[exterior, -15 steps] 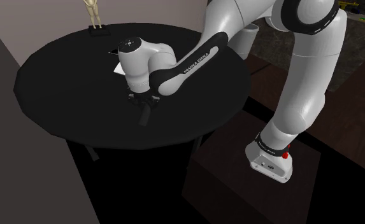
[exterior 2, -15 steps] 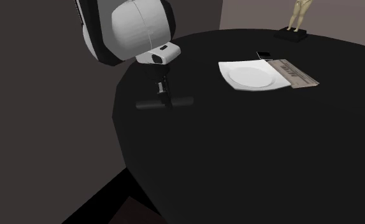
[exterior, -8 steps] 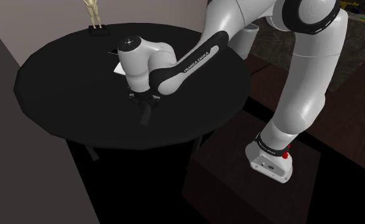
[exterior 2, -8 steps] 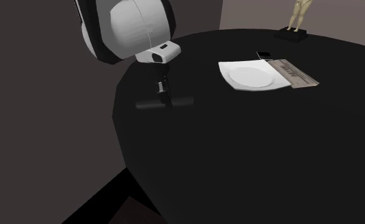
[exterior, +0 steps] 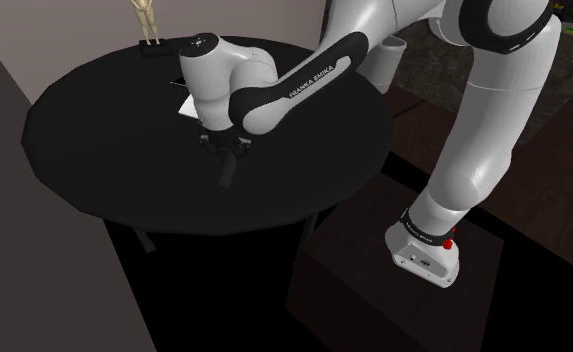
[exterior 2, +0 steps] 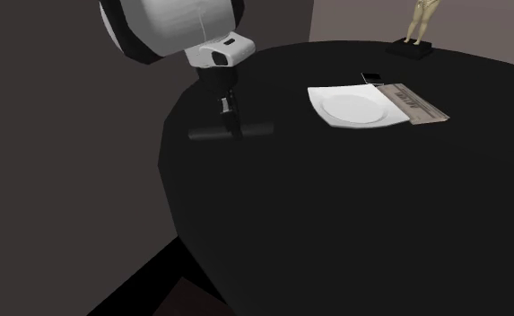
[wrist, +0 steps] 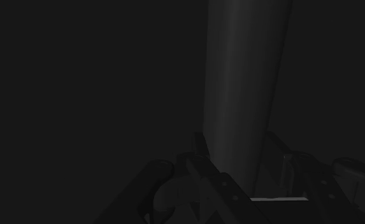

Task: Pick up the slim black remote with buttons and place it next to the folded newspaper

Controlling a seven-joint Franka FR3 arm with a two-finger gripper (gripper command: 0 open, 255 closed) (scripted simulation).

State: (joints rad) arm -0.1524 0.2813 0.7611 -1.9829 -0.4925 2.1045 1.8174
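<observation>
The light is dim. The black table (exterior: 94,130) looks flat and dark. The white arm (exterior: 474,130) and plate (exterior 2: 353,106) look bright. The wrist view is very dark.

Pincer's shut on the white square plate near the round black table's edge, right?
No: the pincer is shut on the slim black remote near the round black table's edge. The white square plate lies apart. See the second exterior view.

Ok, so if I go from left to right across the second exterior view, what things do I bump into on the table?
black remote → white plate → folded newspaper
</observation>
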